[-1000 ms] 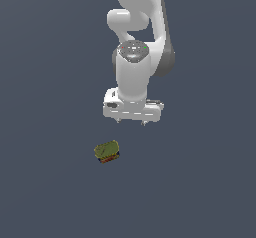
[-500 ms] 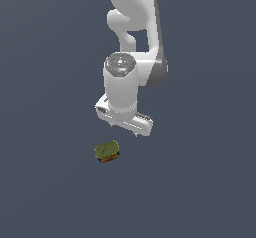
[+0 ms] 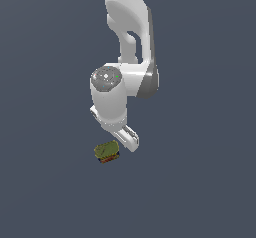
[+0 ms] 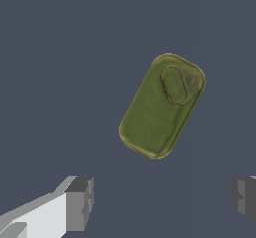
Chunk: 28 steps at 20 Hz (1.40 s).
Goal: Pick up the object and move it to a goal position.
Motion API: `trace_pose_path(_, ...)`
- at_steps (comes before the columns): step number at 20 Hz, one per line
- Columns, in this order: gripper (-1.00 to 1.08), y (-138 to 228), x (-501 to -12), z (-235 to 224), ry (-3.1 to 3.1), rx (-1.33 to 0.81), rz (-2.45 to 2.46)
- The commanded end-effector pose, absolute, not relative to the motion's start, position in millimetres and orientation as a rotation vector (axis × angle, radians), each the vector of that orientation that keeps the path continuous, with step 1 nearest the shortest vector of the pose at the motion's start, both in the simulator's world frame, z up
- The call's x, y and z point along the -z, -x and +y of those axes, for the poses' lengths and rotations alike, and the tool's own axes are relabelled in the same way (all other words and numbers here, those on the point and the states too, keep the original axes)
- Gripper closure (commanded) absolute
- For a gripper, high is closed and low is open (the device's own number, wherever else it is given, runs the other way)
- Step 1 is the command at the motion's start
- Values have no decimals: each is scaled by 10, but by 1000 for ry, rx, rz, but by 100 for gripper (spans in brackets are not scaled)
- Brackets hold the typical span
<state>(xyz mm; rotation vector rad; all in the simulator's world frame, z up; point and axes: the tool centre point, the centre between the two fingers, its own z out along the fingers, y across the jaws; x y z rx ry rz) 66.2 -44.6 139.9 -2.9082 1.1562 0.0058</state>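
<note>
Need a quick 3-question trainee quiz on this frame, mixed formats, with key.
1. True or false: the gripper is shut on the can.
2. In the wrist view, the can lies: A) between the fingertips, B) apart from them, not between them, C) hidden.
3. Fill in: the can's top face is olive-____.

Key: 1 false, the fingers stand apart and hold nothing. 2 B. 3 green.

Glossy white arm (image 3: 127,42) of rounded, bulbous links, a grey band at one joint and a grey disc cap (image 3: 106,77) with a green dot — the fingers (image 4: 80,203) are squared grey blocks
</note>
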Motion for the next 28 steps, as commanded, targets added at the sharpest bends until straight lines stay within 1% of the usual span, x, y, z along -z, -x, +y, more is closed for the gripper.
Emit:
trace_pose_path(1, -92, -713, -1347, -523, 2858, -7, 1277)
trace_pose_path(8, -92, -833, -1211, -715, 2714, -6, 1571)
trace_pose_path(14, -92, -897, -1134, -821, 2620, -3, 1730)
trace_pose_path(28, -92, -926, -1025, -877, 2568, -1, 1810)
